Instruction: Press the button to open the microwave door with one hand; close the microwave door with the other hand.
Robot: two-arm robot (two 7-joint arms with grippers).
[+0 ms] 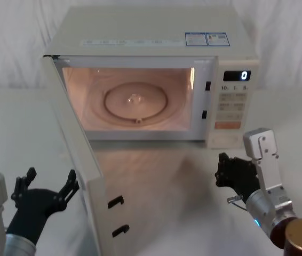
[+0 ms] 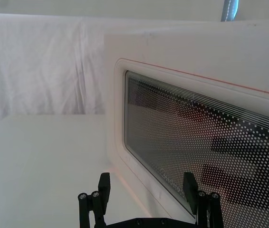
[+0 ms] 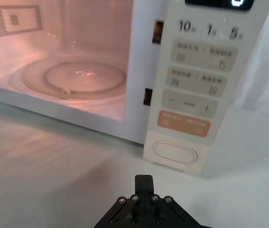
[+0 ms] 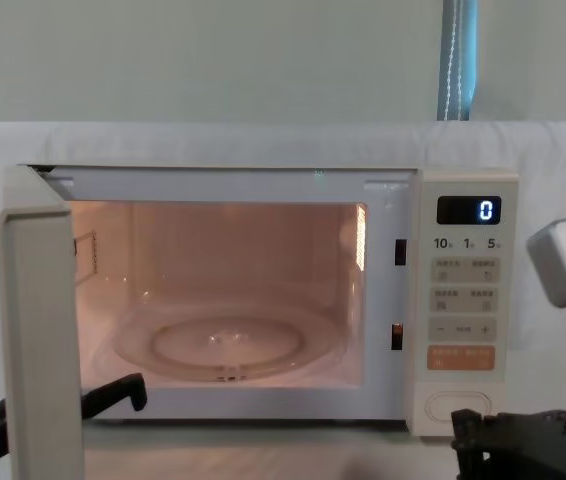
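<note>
A white bench [image 1: 156, 176] is carrying everything. Nearest, the left hand [image 1: 47, 186] is hovering with fingers spread wide and empty just outside the microwave door [image 1: 79, 160], which is standing wide open. The right hand [image 1: 227, 173], fingers together and holding nothing, is hanging just before the button [image 3: 174, 152], low on the panel.

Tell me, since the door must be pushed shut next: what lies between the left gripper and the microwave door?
Nothing: in the left wrist view the open left gripper faces the microwave door across bare white tabletop.
</note>
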